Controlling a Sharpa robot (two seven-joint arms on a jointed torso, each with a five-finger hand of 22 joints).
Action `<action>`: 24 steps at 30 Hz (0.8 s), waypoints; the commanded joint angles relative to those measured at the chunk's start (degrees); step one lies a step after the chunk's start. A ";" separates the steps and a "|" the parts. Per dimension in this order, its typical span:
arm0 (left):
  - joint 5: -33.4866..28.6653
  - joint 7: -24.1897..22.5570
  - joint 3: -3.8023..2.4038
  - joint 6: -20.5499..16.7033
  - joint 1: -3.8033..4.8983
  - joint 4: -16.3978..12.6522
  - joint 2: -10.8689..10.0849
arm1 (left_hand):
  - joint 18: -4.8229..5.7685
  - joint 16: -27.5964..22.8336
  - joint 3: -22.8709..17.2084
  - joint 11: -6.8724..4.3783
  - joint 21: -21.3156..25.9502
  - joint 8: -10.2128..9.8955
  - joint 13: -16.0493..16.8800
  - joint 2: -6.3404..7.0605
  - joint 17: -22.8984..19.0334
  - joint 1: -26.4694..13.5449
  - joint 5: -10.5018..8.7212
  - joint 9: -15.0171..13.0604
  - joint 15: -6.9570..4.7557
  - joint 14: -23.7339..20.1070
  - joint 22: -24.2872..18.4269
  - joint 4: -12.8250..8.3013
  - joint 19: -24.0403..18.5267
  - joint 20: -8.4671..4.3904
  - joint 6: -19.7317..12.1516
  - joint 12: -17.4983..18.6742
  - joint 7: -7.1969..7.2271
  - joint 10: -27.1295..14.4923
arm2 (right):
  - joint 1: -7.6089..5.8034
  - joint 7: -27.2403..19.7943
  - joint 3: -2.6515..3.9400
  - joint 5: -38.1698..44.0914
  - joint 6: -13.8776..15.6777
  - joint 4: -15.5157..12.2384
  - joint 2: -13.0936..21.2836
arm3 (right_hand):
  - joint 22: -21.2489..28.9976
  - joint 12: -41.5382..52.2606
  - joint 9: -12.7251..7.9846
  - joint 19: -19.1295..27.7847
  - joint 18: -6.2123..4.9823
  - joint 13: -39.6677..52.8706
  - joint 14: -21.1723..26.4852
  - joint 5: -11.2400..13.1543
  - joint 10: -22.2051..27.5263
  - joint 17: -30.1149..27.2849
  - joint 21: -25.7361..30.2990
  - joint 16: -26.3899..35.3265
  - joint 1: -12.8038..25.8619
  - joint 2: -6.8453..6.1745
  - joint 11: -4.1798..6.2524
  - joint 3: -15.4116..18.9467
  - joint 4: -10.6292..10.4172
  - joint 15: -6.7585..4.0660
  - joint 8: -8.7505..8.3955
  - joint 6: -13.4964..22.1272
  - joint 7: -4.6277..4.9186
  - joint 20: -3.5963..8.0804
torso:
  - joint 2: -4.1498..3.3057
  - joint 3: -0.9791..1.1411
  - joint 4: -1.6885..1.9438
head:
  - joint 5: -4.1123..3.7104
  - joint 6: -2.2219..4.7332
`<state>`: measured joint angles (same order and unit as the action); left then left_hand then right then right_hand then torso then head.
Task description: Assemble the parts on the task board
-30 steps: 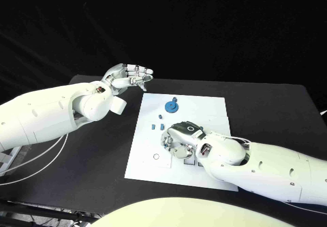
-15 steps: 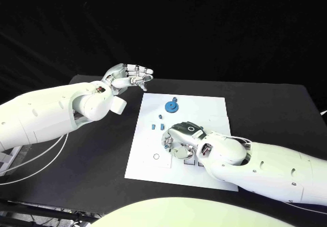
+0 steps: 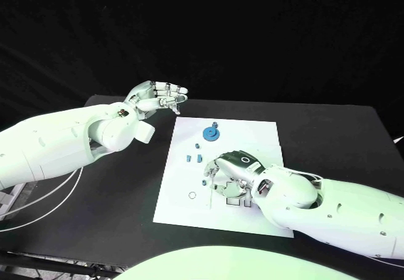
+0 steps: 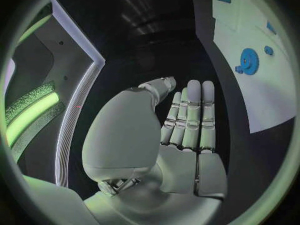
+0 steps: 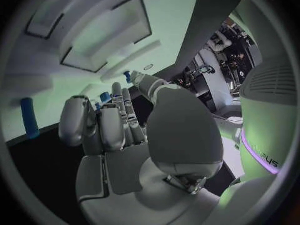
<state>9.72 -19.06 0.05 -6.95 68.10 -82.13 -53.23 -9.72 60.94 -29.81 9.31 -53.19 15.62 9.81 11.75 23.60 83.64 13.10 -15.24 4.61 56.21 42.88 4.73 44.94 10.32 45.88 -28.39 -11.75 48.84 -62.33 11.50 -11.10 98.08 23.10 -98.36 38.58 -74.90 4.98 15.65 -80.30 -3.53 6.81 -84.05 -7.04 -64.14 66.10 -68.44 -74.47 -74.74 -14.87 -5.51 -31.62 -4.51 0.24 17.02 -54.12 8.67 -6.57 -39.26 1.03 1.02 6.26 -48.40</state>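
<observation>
The white task board [image 3: 261, 131] lies mid-table. On its far part sit a blue gear [image 3: 211, 133] and several small blue parts [image 3: 195, 157]. The gear [image 4: 249, 61] also appears in the left wrist view. My right hand [image 3: 229, 175] is low over the board's middle, fingers bent down toward it. In the right wrist view a blue peg [image 5: 29, 117] lies on the board beside the hand [image 5: 119, 130], and a small blue part [image 5: 127, 76] sits at the thumb tip; whether it is pinched is unclear. My left hand [image 3: 158, 95] hangs raised off the board's far left corner and holds nothing.
Rectangular recesses [image 5: 103, 32] are cut into the board near my right hand. A small ring [image 3: 192, 194] marks the board's near left part. Black table [image 3: 126, 192] surrounds the board on all sides.
My right hand has shifted slightly toward the board's near right. The left hand has stayed in place.
</observation>
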 commanded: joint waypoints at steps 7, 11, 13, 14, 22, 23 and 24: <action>-0.17 -0.29 -0.01 0.89 0.02 0.09 0.10 | -0.75 -0.23 0.20 0.13 0.22 0.51 -0.09 -0.27 -0.10 -0.36 -0.04 0.09 0.30 -0.29 -0.08 -0.35 -0.19 0.08 -0.42 -0.29 -1.75 -0.44 | -4.07 0.18 1.18 -5.92 0.65 -5.40 6.39 | -6.39 2.14 0.10 0.39 -0.98 0.44 -0.87 1.65 1.73 -0.56 0.59 0.37 -1.33 -0.66 0.15 2.22 0.20 0.42 -0.97 1.35 -0.09 -0.03 | 0.02 0.02 -0.04 | -1.00 1.12; -0.18 -0.30 0.09 0.92 0.02 0.08 0.06 | -0.75 -0.23 0.20 0.13 0.22 0.51 -0.09 -0.27 -0.10 -0.36 -0.04 0.09 0.30 -0.29 -0.08 -0.35 -0.19 0.08 -0.42 -0.29 -1.75 -0.44 | -7.11 -0.57 1.44 -9.16 -2.07 -6.13 10.08 | -6.98 2.79 0.15 -0.38 -0.67 0.58 -1.18 1.54 1.55 0.38 -0.88 -0.38 -1.66 -0.39 0.15 2.28 0.15 0.40 -1.01 1.31 -0.01 0.00 | 0.03 -0.09 -0.08 | -1.45 1.39; -0.19 -0.36 0.11 1.00 0.01 0.01 0.04 | -0.75 -0.23 0.20 0.13 0.22 0.51 -0.09 -0.27 -0.10 -0.36 -0.04 0.09 0.30 -0.29 -0.08 -0.35 -0.19 0.08 -0.42 -0.29 -1.75 -0.44 | -7.84 -0.99 1.49 -8.97 -3.02 -6.00 11.22 | -7.03 3.25 0.02 -0.50 -0.66 0.57 -1.23 0.96 2.27 0.32 -0.89 -0.51 -2.44 -0.43 0.10 2.29 0.41 0.43 -1.59 2.17 0.02 -0.01 | 0.00 -0.09 -0.07 | -1.58 1.55; -0.19 -0.37 0.12 1.01 0.01 -0.01 0.03 | -0.75 -0.22 0.22 0.14 0.23 0.55 -0.10 -0.28 -0.11 -0.38 -0.05 0.09 0.31 -0.29 -0.09 -0.36 -0.18 0.09 -0.46 -0.34 -1.77 -0.48 | -8.13 -1.15 1.52 -8.85 -3.57 -5.83 11.75 | -7.03 3.61 -0.08 -0.50 -0.67 0.56 -1.26 1.03 2.97 0.41 -0.77 -0.68 -2.58 -0.64 0.09 2.74 0.36 0.43 -2.08 2.98 -0.31 -0.02 | -0.02 -0.05 -0.05 | -1.64 1.65; -0.20 -0.77 0.20 0.35 0.01 -0.07 0.02 | -0.75 -0.21 0.22 0.15 0.25 0.62 -0.11 -0.40 -0.12 -0.44 -0.04 0.09 0.33 -0.27 -0.10 -0.32 -0.15 0.11 -0.48 -0.42 -1.78 -0.49 | -8.97 -0.63 1.57 -7.00 -9.59 -3.27 13.21 | -4.79 8.46 0.38 2.36 -1.80 0.09 1.04 4.03 11.35 -4.49 6.52 1.52 -7.74 1.89 -1.07 18.31 -6.40 1.40 -3.72 5.99 -1.18 -1.00 | -0.06 0.03 0.06 | -2.16 1.97; -0.20 -0.87 0.21 0.22 0.00 -0.07 0.02 | -0.76 -0.20 0.21 0.14 0.25 0.63 -0.11 -0.41 -0.12 -0.43 -0.03 0.09 0.32 -0.27 -0.10 -0.33 -0.15 0.10 -0.48 -0.43 -1.77 -0.48 | -8.96 -0.53 1.57 -6.79 -10.40 -3.00 13.22 | -4.65 8.98 0.45 2.49 -1.87 -0.01 1.18 3.74 11.79 -4.83 7.01 1.61 -8.56 1.70 -1.05 19.38 -7.51 1.49 -3.78 6.11 -1.17 -1.04 | -0.08 0.03 0.07 | -2.17 1.99; -0.20 -0.94 0.21 0.13 0.00 -0.07 0.03 | -0.77 -0.20 0.18 0.13 0.25 0.67 -0.11 -0.46 -0.13 -0.38 -0.02 0.08 0.31 -0.26 -0.10 -0.36 -0.14 0.10 -0.47 -0.47 -1.76 -0.47 | -8.94 -0.43 1.56 -6.63 -11.02 -2.82 13.23 | -4.60 9.54 0.53 2.52 -1.92 -0.15 1.30 4.00 12.31 -5.10 7.29 1.65 -9.34 1.61 -1.15 20.37 -8.93 1.52 -3.84 6.25 -1.13 -1.05 | -0.10 0.04 0.05 | -2.14 2.03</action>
<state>9.71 -19.09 0.29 -6.95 68.09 -82.04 -53.26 -9.72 60.94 -29.65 9.53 -53.19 15.93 9.76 11.52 23.56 83.42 13.10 -15.24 4.83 55.99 42.83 4.57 44.94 10.32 45.88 -28.61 -11.75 48.63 -71.30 11.34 -9.53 90.58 17.19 -101.33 51.80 -74.94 14.30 16.14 -78.15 -4.43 6.70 -83.01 -3.43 -52.06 61.13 -61.29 -73.14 -83.76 -13.28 -6.59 -11.68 -12.90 1.66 13.44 -48.18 7.50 -7.68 -39.29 1.05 1.04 4.17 -46.43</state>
